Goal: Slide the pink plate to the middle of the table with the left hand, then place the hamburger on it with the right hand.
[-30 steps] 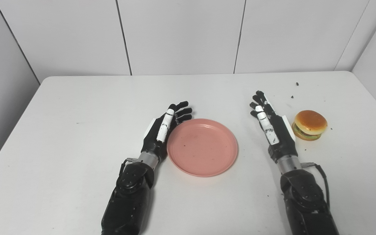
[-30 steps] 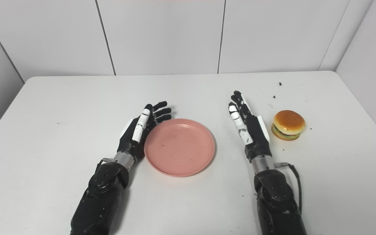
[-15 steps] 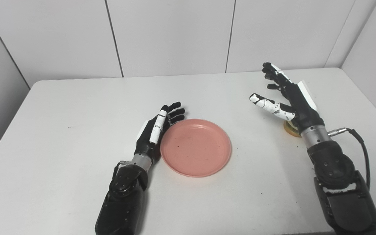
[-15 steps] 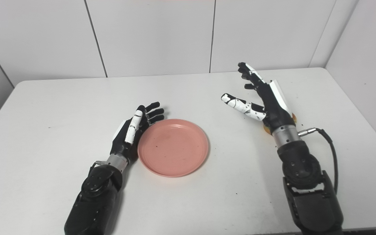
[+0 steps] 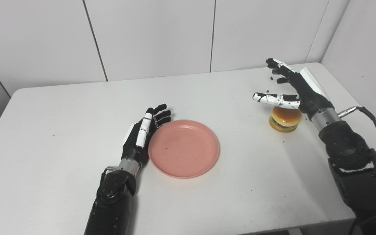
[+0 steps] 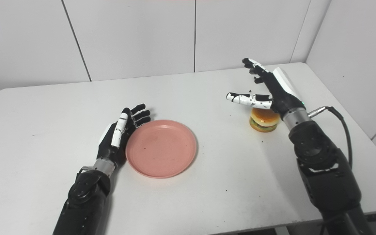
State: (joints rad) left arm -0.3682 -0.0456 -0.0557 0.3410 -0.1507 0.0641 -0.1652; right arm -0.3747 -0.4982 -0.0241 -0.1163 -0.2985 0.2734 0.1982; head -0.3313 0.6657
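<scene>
Right robot hand [image 5: 297, 89] has risen from desk [image 5: 60, 130], now hovers over hamburger [image 5: 284, 119], fingers spread, holding nothing. Left robot hand [image 5: 142, 135] stays open against pink plate [image 5: 184, 148], mid-desk. Slide looks done; grasp next.

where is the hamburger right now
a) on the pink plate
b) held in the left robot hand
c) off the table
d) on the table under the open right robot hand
d: the hamburger sits on the white table, with the right robot hand spread open above it, holding nothing; the pink plate is empty, and the left robot hand lies open beside it.
</scene>
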